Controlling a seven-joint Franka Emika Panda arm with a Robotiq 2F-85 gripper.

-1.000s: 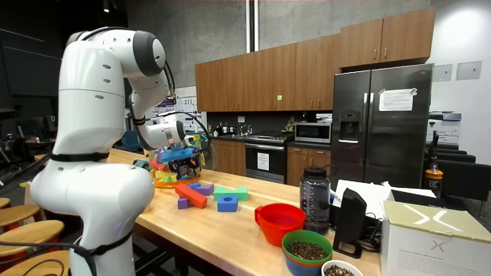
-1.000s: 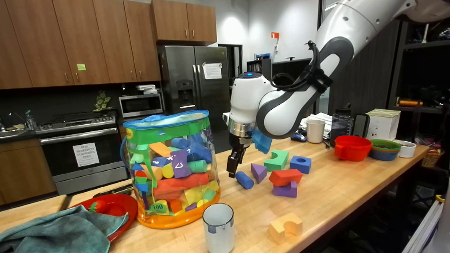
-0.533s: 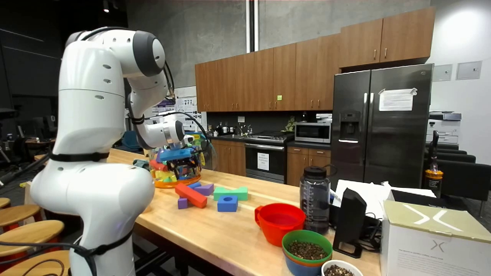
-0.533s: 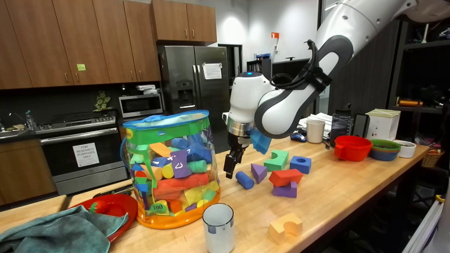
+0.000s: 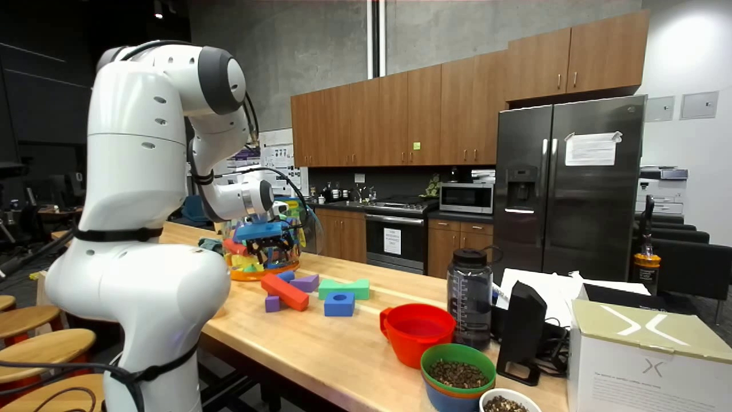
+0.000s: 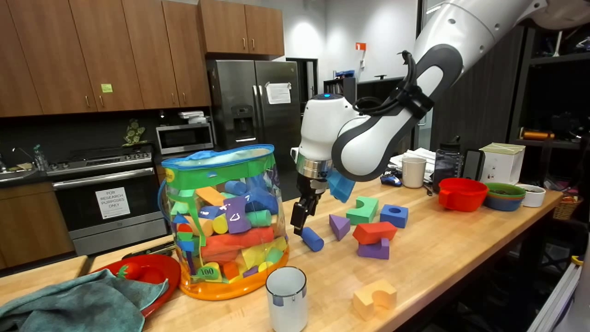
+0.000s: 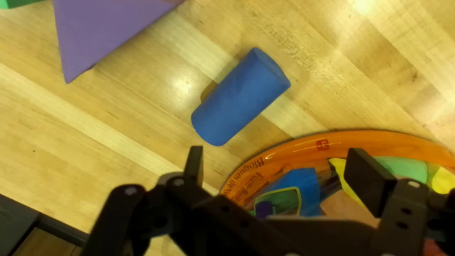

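Observation:
My gripper (image 7: 279,167) stands open in the wrist view, with nothing held between its fingers. A blue cylinder (image 7: 240,97) lies on its side on the wooden table just beyond the left fingertip, outside the gap. In an exterior view the black gripper (image 6: 298,225) hangs low over the near end of the blue cylinder (image 6: 313,239); I cannot tell whether they touch. The clear zip bag (image 6: 226,230) full of foam blocks stands close beside the gripper. Its orange base (image 7: 355,140) passes beneath the jaws in the wrist view. A purple triangular block (image 7: 103,32) lies beyond the cylinder.
A red block (image 6: 374,232) leans on a purple block (image 6: 374,249). Near them are a green arch (image 6: 362,210) and a blue holed block (image 6: 394,216). A tan block (image 6: 374,299), a white cup (image 6: 286,299) and a red plate (image 6: 168,276) stand nearer that camera.
The blue cylinder has rolled a little towards the bag within the last half second. My gripper has shifted slightly the same way and looks a bit more tilted.

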